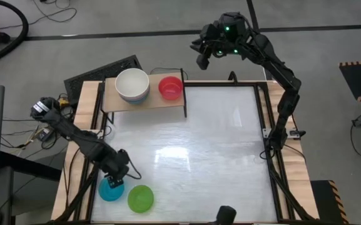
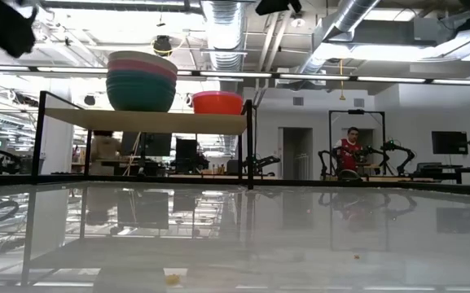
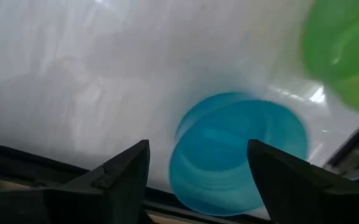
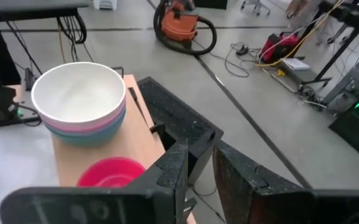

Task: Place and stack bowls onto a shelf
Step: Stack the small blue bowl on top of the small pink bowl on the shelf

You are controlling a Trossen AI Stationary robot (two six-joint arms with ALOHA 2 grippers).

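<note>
While my left gripper (image 1: 113, 182) hangs with fingers spread directly over the small cyan plastic bowl (image 1: 111, 190), the round lime plastic bowl (image 1: 141, 198) sits just beside that bowl on the glossy white table (image 1: 218, 144). Away from it, the light-wood shelf (image 1: 167, 102) carries a cream-topped bowl stack (image 1: 132, 84) and a red bowl (image 1: 171, 87). My right gripper (image 1: 203, 57), fingers nearly closed and empty, hovers off the table over grey floor (image 1: 330, 44).

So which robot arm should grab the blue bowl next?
The left one, probably. The left gripper hovers right over the cyan bowl with its jaws open beside the lime bowl. The right gripper is far off, beyond the shelf.
</note>
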